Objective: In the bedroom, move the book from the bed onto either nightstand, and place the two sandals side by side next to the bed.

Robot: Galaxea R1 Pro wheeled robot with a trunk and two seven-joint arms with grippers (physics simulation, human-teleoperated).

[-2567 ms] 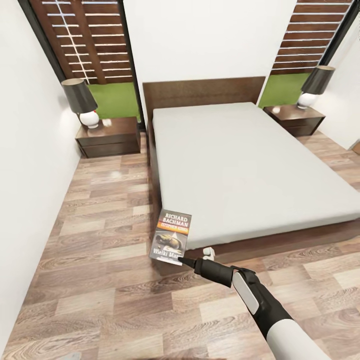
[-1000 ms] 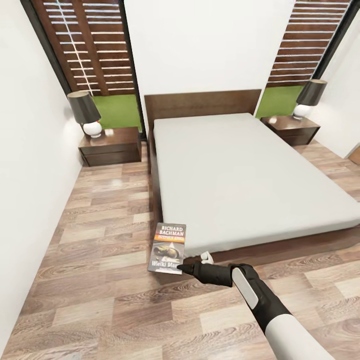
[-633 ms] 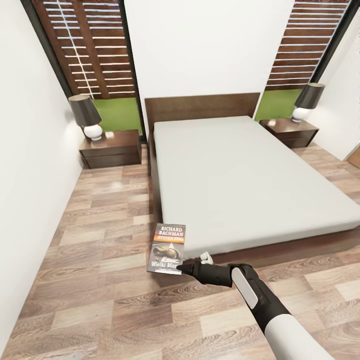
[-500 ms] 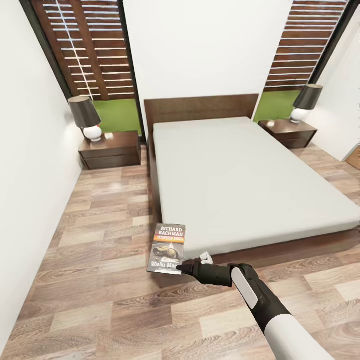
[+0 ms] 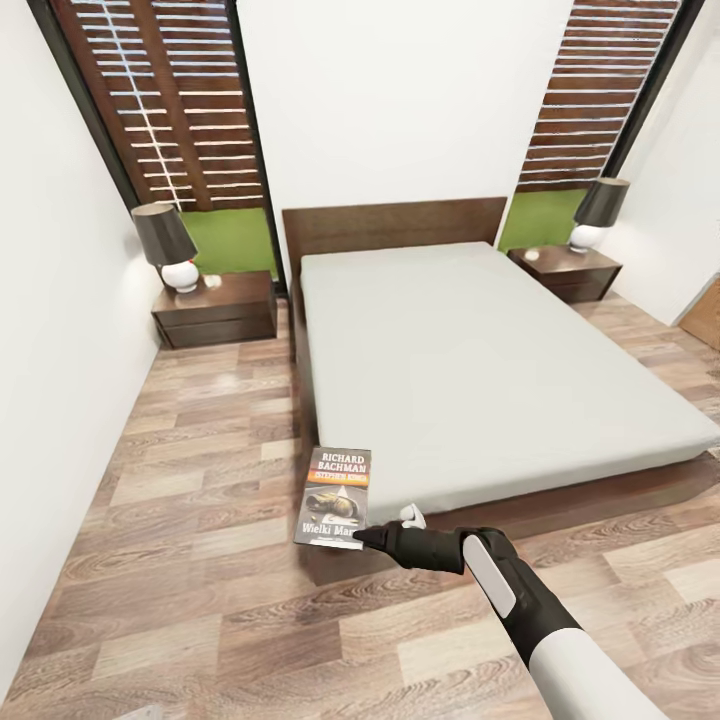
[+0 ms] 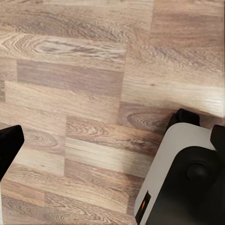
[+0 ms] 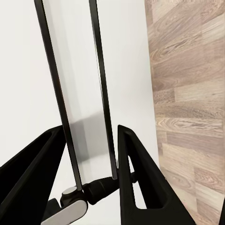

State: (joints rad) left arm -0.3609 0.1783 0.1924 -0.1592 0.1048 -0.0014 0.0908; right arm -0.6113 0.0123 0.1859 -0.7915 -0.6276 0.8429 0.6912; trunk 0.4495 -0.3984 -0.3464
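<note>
The right hand [image 5: 362, 537] still pinches the book [image 5: 337, 497] above the floor. The view has turned, so the left nightstand [image 5: 213, 307] looks farther; it goes there next.

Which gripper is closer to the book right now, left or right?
Right. The right gripper is clamped on the book at its lower edge, off the bed's corner. The left gripper points at bare floor, no book nearby.
</note>
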